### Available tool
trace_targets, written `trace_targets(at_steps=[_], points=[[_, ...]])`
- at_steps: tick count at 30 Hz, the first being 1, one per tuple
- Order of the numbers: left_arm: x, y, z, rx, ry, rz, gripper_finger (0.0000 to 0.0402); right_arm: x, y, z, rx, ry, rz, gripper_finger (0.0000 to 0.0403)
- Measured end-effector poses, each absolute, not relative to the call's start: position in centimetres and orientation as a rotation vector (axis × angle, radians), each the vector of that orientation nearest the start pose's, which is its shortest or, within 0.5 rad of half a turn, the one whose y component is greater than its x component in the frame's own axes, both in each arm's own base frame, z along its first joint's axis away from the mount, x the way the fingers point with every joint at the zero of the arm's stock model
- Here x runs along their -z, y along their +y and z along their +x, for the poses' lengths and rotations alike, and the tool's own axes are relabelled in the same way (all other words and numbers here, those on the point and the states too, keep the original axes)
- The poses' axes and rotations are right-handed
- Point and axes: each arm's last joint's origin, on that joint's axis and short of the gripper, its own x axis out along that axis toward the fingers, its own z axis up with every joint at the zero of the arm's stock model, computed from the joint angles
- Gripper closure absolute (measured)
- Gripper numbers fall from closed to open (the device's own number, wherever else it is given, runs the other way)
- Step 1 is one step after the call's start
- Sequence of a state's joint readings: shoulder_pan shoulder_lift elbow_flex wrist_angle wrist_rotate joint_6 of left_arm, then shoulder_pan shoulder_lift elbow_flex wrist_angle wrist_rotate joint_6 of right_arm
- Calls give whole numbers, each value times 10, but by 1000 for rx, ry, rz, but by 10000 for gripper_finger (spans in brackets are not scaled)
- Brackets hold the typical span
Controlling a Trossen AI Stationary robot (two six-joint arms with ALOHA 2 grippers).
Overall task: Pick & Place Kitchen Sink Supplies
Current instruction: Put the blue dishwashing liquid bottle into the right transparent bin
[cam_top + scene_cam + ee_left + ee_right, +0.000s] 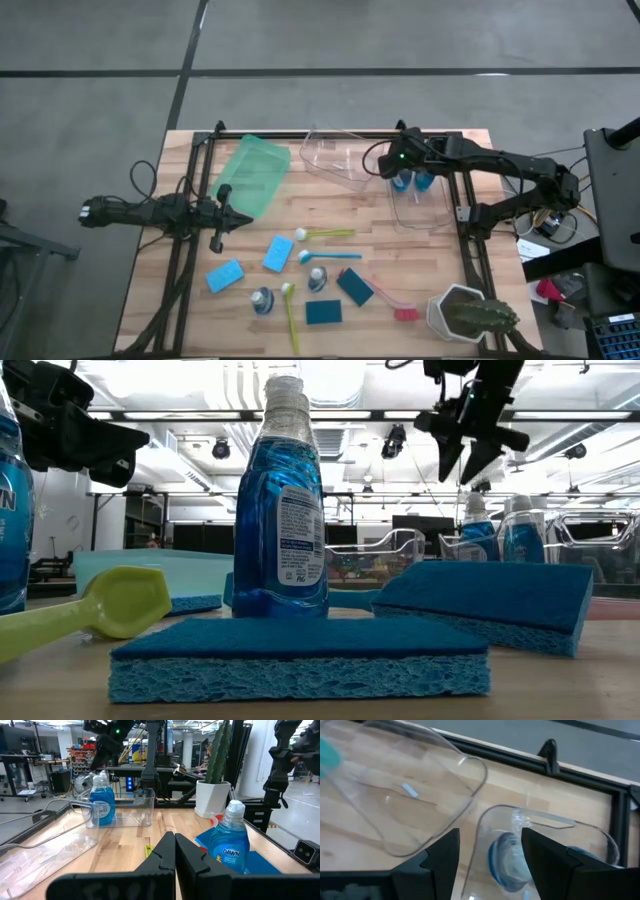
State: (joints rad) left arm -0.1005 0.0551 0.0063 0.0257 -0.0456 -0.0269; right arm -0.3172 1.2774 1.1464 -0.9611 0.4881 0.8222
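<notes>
blue-liquid bottles (411,181), teal sponges (354,287), green bin (252,177)

A wooden table (190,300) bears bottles (263,300), sponges (225,275), brushes (330,234), bins (335,160) and a cactus (470,313).

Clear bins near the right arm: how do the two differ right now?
The clear bin by the right arm holds two blue-liquid bottles; the other clear bin looks empty. The loaded bin runs straight toward the table's near side, while the empty one lies slanted, next to the green bin. The right hand, open, hovers over the loaded bin, not the slanted one. Both are transparent plastic at the table's far side.
</notes>
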Motion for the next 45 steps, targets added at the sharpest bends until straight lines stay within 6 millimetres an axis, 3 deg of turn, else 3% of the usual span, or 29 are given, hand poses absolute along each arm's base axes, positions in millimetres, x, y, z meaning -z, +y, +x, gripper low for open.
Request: trace_targets(at_steps=[13, 22, 34, 45], points=[[-164, -9, 100, 55, 23, -25, 401, -326, -60, 241, 925, 664, 493, 193], [-164, -9, 100, 55, 24, -25, 401, -343, -38, 257, 723, 577, 319, 193], [-164, -9, 100, 55, 24, -25, 401, -361, -2, 277, 257, 440, 164, 193], [-164, -9, 100, 55, 24, -25, 401, -360, 17, 285, 108, 420, 131, 193]])
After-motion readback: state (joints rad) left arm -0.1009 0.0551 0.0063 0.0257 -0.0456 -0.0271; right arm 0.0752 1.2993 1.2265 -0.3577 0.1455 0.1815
